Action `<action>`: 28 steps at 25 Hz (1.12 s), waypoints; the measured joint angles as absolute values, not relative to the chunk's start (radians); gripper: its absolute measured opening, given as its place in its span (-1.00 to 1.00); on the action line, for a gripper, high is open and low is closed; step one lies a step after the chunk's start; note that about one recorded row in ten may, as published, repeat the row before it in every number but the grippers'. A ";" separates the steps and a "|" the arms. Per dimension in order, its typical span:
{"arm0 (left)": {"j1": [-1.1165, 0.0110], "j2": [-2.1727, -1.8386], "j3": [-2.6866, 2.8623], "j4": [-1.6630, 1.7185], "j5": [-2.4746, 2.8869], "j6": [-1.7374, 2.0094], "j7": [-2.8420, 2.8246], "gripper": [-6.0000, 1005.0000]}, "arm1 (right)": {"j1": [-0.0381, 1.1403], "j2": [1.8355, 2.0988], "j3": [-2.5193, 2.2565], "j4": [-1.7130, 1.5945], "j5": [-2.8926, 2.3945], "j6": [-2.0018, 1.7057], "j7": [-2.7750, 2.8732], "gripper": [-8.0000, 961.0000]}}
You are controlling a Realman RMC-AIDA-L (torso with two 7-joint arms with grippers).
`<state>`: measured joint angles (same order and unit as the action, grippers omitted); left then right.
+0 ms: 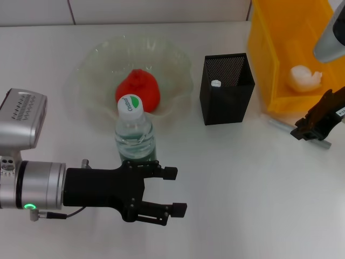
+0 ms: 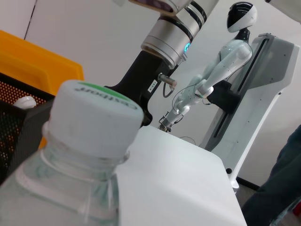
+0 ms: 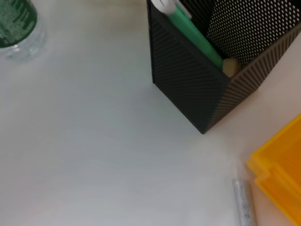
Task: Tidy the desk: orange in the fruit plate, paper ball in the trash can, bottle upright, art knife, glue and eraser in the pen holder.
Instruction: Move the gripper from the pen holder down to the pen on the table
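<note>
Your left gripper (image 1: 170, 190) hangs low over the desk (image 1: 242, 189) with its fingers spread wide and nothing between them. The bottle (image 1: 135, 132) stands upright just behind those fingers, clear of them, cap on. Beyond the bottle, the orange (image 1: 138, 89) sits in the plate (image 1: 178, 59).

Your right gripper (image 1: 310, 127) is on the far right, just in front of the yellow bin (image 1: 269, 54); you cannot tell how its fingers stand. The knife (image 1: 280, 125) lies flat on the desk right beside it. The holder (image 1: 226, 89) stands to its left, with the glue (image 3: 190, 26) and eraser (image 3: 229, 67) inside. The paper ball (image 1: 304, 76) is in the bin.
</note>
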<state>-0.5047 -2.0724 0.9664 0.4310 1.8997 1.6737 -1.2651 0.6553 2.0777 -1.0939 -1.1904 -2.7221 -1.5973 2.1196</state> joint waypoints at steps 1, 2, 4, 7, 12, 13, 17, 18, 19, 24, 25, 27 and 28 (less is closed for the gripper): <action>-0.505 -2.072 0.966 0.431 1.899 1.674 -1.265 0.73 | 0.655 2.078 -1.094 -1.187 -2.725 -1.590 2.120 -0.86; -0.505 -2.072 0.965 0.431 1.899 1.673 -1.265 0.73 | 0.655 2.078 -1.094 -1.183 -2.730 -1.582 2.120 -0.75; -0.505 -2.072 0.965 0.431 1.899 1.673 -1.265 0.73 | 0.656 2.079 -1.094 -1.174 -2.740 -1.564 2.120 -0.53; -0.505 -2.072 0.965 0.431 1.899 1.670 -1.263 0.73 | 0.657 2.079 -1.097 -1.160 -2.758 -1.533 2.120 -0.32; -0.504 -2.072 0.965 0.431 1.899 1.669 -1.263 0.73 | 0.657 2.079 -1.108 -1.137 -2.764 -1.504 2.120 -0.05; -0.504 -2.072 0.965 0.431 1.899 1.669 -1.263 0.73 | 0.658 2.078 -1.113 -1.124 -2.764 -1.494 2.120 -0.06; -0.502 -2.072 0.965 0.431 1.899 1.669 -1.265 0.73 | 0.660 2.078 -1.121 -1.108 -2.764 -1.480 2.120 -0.10; -0.502 -2.072 0.965 0.431 1.899 1.669 -1.265 0.73 | 0.661 2.078 -1.124 -1.099 -2.764 -1.473 2.120 -0.14; -0.502 -2.072 0.965 0.431 1.899 1.669 -1.265 0.73 | 0.661 2.078 -1.124 -1.099 -2.764 -1.473 2.120 -0.19; -0.504 -2.072 0.965 0.431 1.899 1.667 -1.265 0.73 | 0.661 2.078 -1.129 -1.091 -2.764 -1.457 2.120 -0.36; -0.504 -2.072 0.965 0.431 1.899 1.666 -1.264 0.73 | 0.661 2.078 -1.129 -1.091 -2.764 -1.455 2.120 -0.36; -0.504 -2.072 0.965 0.431 1.899 1.666 -1.264 0.73 | 0.661 2.078 -1.129 -1.090 -2.764 -1.452 2.120 -0.36; -0.504 -2.072 0.965 0.431 1.899 1.666 -1.264 0.73 | 0.661 2.078 -1.129 -1.088 -2.764 -1.449 2.120 -0.36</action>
